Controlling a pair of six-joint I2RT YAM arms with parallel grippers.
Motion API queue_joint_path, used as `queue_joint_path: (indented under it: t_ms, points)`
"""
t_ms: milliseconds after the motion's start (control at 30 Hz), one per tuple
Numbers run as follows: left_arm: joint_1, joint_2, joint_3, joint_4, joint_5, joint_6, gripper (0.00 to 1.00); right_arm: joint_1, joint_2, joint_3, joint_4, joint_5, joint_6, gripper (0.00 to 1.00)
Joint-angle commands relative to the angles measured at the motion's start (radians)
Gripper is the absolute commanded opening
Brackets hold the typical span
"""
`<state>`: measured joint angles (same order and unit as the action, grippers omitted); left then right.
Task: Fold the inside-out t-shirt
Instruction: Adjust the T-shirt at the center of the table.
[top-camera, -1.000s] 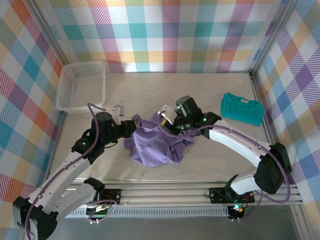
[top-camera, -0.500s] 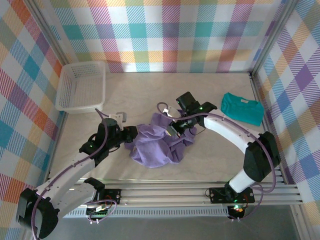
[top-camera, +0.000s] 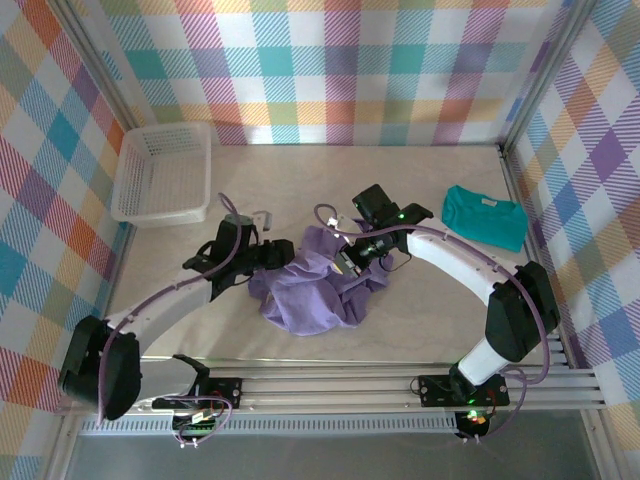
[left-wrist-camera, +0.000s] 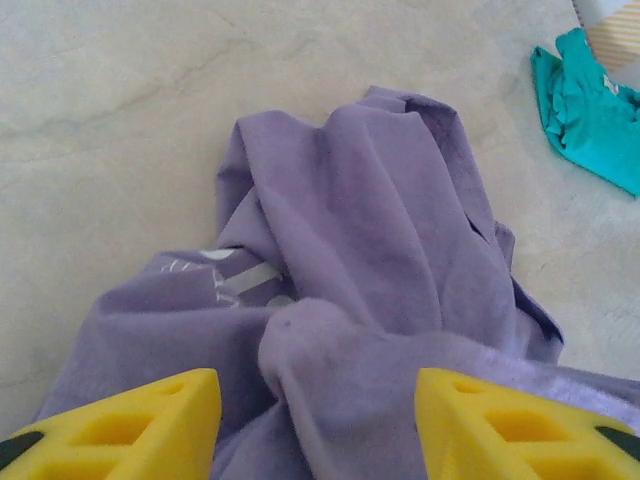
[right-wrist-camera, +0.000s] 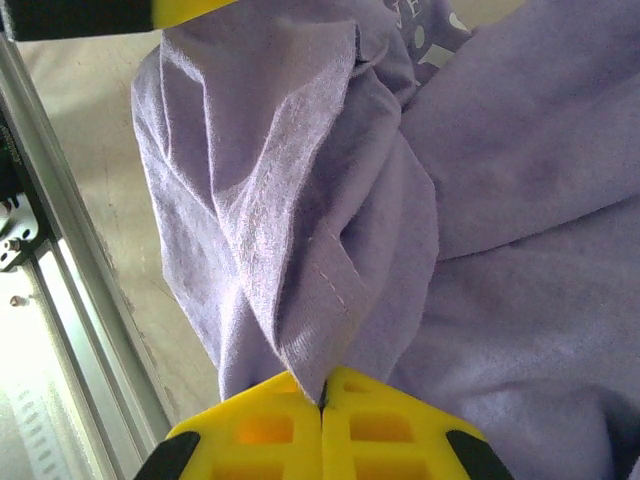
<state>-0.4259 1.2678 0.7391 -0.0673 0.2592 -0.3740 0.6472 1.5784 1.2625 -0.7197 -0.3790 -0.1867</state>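
The right gripper (right-wrist-camera: 322, 385) has its jaws pinched shut on a seam fold of the inside-out t-shirt (top-camera: 310, 290). The left gripper (left-wrist-camera: 315, 395) holds its jaws apart over the cloth, gripping nothing. The shirt lies bunched mid-tabletop (top-camera: 300, 180). No fold is made yet; spreading and folding are all left to do.

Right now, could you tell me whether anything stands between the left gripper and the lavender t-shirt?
Nothing visible does: the open left gripper straddles a fold of the lavender t-shirt, while the right gripper is shut on it.
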Motion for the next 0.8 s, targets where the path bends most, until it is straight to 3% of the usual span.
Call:
queue_joint_path:
  t_ms: [0,367,533,767]
  points:
    - [0.044,0.064,0.068,0.031,0.116,0.036,0.59,-0.006,-0.003,-0.003,-0.008,-0.026,0.010,0.00]
    - [0.056,0.287,0.224,-0.049,0.391,0.067,0.69,-0.014,-0.005,-0.012,-0.005,-0.007,0.012,0.00]
    - [0.056,0.271,0.221,-0.020,0.451,0.040,0.55,-0.020,-0.009,-0.012,-0.007,0.010,0.013,0.00]
    - [0.062,0.212,0.203,-0.004,0.428,0.007,0.39,-0.030,-0.007,-0.011,-0.003,0.016,0.016,0.00]
